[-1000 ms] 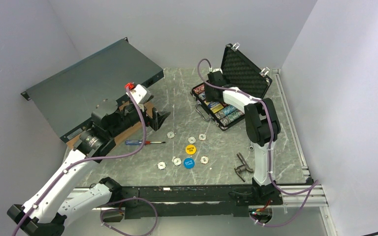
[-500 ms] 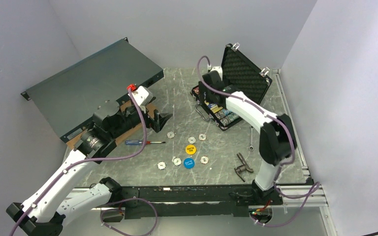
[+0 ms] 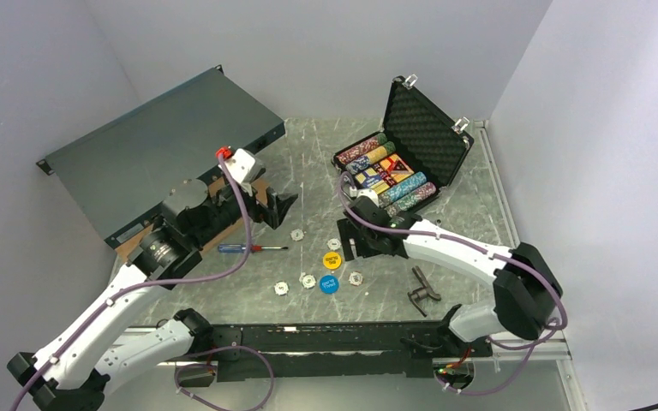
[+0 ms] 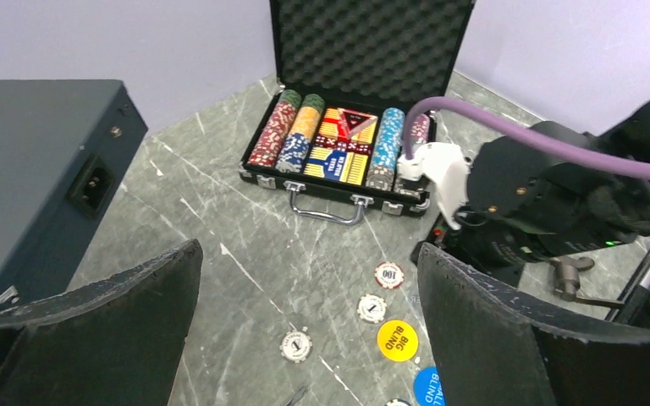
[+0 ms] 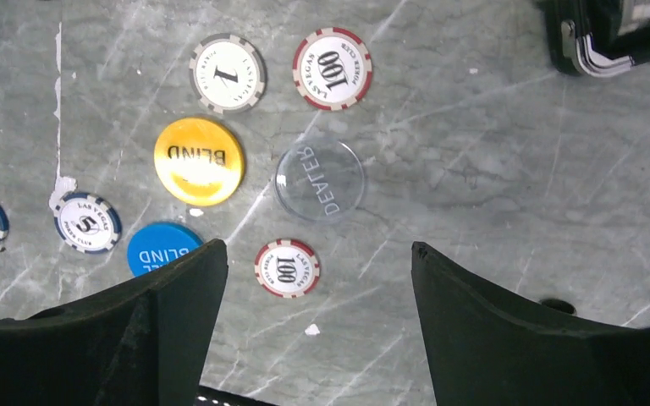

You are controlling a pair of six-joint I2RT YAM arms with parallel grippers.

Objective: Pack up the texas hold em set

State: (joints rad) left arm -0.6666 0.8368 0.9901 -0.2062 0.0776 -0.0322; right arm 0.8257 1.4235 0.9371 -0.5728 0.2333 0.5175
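Observation:
The black briefcase stands open at the back right, foam lid up, rows of poker chips and cards inside; the left wrist view shows it too. Loose on the table lie a yellow disc, a blue disc and several white-grey chips. My right gripper hangs open over them. In its wrist view the right gripper has a red-rimmed 100 chip between its fingers, with a clear dealer disc just ahead. My left gripper is open and holds nothing.
A red-blue handled screwdriver lies left of the chips. A dark metal tool lies near the right arm's base. A large grey chassis leans at the back left. Walls close in on the left, back and right.
My right arm has pulled back out of the briefcase and swung across to the loose chips, its jaws opening wider. The case's chip rows are uncovered. The left arm has hardly moved.

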